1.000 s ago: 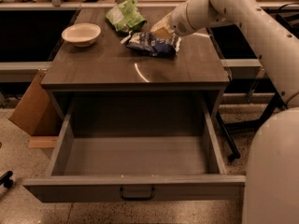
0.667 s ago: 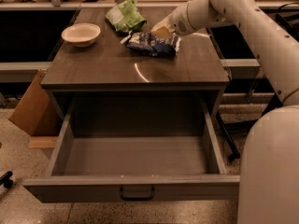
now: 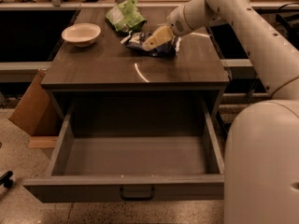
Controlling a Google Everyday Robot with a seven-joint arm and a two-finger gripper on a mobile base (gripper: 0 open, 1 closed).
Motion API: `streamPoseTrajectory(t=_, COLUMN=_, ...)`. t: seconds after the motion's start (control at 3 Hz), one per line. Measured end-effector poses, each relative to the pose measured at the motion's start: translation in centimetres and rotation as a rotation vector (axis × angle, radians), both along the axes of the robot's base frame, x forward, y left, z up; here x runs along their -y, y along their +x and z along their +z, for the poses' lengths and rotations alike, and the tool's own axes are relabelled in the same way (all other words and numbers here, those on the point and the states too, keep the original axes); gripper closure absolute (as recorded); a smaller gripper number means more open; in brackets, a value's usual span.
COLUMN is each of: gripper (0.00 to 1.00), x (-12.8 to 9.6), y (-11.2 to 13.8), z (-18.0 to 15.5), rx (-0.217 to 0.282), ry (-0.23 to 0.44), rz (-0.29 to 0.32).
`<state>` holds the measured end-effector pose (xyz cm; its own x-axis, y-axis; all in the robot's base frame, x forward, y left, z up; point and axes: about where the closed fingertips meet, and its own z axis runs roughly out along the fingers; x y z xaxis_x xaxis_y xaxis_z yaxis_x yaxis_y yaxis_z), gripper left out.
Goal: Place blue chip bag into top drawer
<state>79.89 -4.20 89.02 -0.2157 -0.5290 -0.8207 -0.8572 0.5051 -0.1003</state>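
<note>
The blue chip bag (image 3: 166, 48) lies crumpled on the dark tabletop (image 3: 135, 71), toward the back and right of centre. My gripper (image 3: 153, 40) reaches in from the right on the white arm (image 3: 224, 3) and sits low over the bag's middle, covering part of it. The top drawer (image 3: 70, 190) is pulled fully open below the tabletop, its grey inside empty, with a dark handle (image 3: 137, 193) at the centre of its front panel.
A green chip bag (image 3: 125, 17) lies just behind and left of the blue one. A pale bowl (image 3: 81, 34) stands at the back left of the tabletop. A cardboard box (image 3: 29, 107) leans left of the cabinet. My white base (image 3: 261, 171) fills the right foreground.
My gripper has opened fully and turned a little, with hardly any other movement, so that its finger now reaches over the blue chip bag's middle. The bag and the drawer have not moved.
</note>
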Motion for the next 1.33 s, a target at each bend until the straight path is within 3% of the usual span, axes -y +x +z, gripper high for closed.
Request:
streamPoseTrajectory(t=1.0, gripper=0.00, x=-3.0, y=1.5, z=-3.9, rx=-0.118, ry=-0.102, rz=0.027)
streamPoseTrajectory(t=1.33, gripper=0.19, x=-3.4, y=1.7, z=-4.7, rx=-0.134, ry=-0.116, rz=0.036)
